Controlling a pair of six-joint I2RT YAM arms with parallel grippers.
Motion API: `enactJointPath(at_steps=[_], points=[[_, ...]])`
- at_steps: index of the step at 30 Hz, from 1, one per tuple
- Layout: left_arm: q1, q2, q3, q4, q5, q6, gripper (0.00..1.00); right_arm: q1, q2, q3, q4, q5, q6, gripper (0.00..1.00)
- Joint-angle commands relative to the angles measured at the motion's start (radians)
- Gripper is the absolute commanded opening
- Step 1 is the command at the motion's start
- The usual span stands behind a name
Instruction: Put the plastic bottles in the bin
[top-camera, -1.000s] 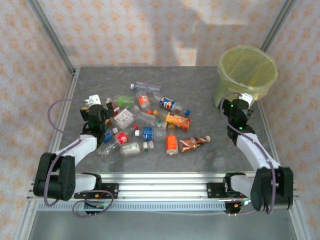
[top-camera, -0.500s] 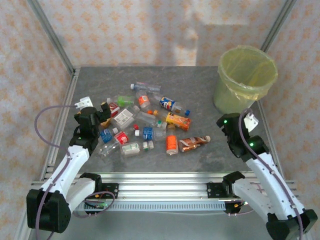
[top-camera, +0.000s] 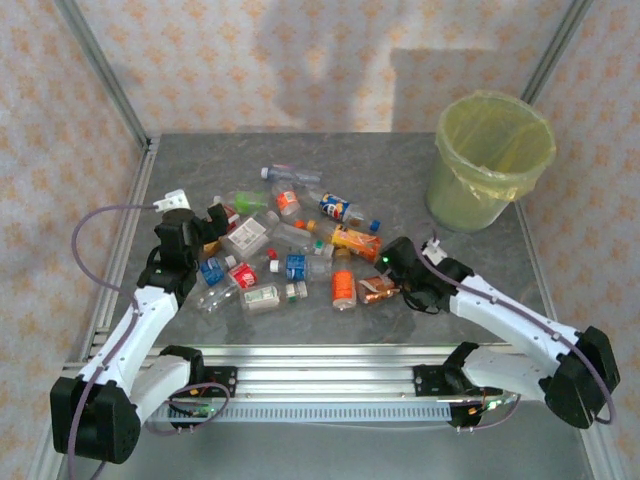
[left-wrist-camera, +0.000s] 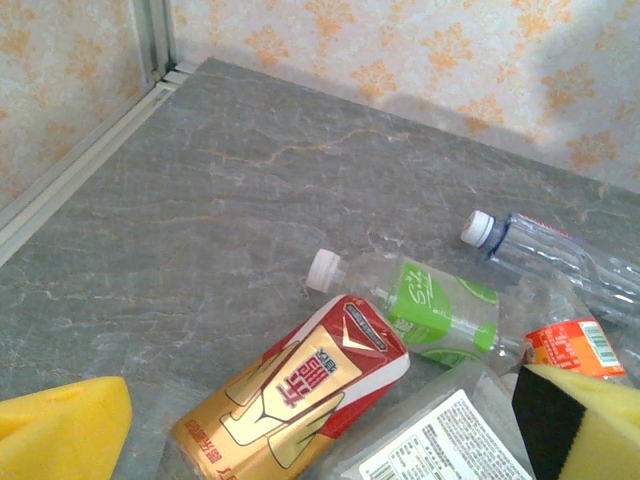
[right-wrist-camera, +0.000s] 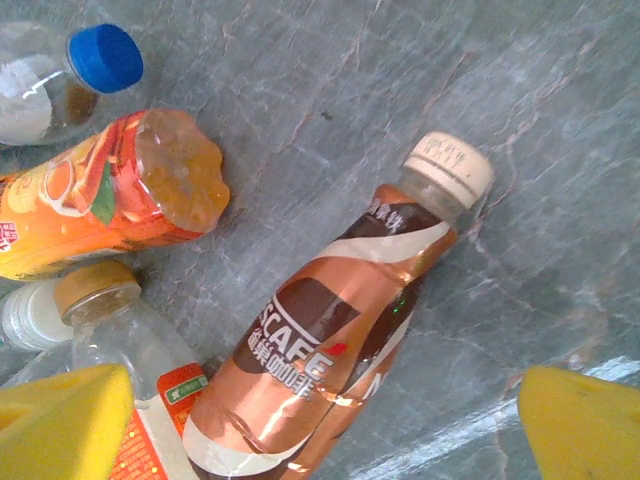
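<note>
Pick approach. Right gripper — jaws wide, empty — hangs over the brown coffee bottle, left of the bin. Left gripper, equally wide, over bottles farthest from the bin. Next: descend, straddle, close.

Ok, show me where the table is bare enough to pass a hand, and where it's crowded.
Bare: the far strip of table between the back wall and the plastic bottles, and the patch between those bottles and the bin. Crowded: the pile at centre-left.
</note>
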Motion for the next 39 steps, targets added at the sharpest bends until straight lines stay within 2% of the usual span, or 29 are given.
enactJointPath(at_steps=[1, 7, 13, 19, 23, 28, 39], points=[[-0.011, 0.002, 0.024, -0.023, 0.016, 0.001, 1.00, 0.006, 0.038, -0.010, 0.064, -0.038, 0.021, 0.99], [-0.015, -0.005, 0.022, -0.031, 0.009, 0.013, 1.00, 0.006, 0.134, -0.012, 0.091, -0.077, 0.017, 1.00], [-0.016, -0.009, 0.016, -0.034, 0.002, 0.017, 1.00, 0.006, 0.211, -0.049, 0.178, -0.136, 0.021, 0.95], [-0.018, -0.019, 0.015, -0.037, -0.008, 0.023, 1.00, -0.002, 0.268, -0.103, 0.214, -0.125, 0.045, 0.92], [-0.018, -0.030, 0.010, -0.036, -0.011, 0.025, 1.00, -0.028, 0.273, -0.168, 0.278, -0.118, 0.058, 0.85], [-0.019, -0.038, 0.008, -0.040, -0.019, 0.027, 1.00, -0.060, 0.290, -0.169, 0.267, -0.102, 0.022, 0.74], [-0.023, -0.047, 0.015, -0.048, -0.025, 0.021, 1.00, -0.060, 0.196, -0.033, 0.032, 0.008, -0.144, 0.49]])
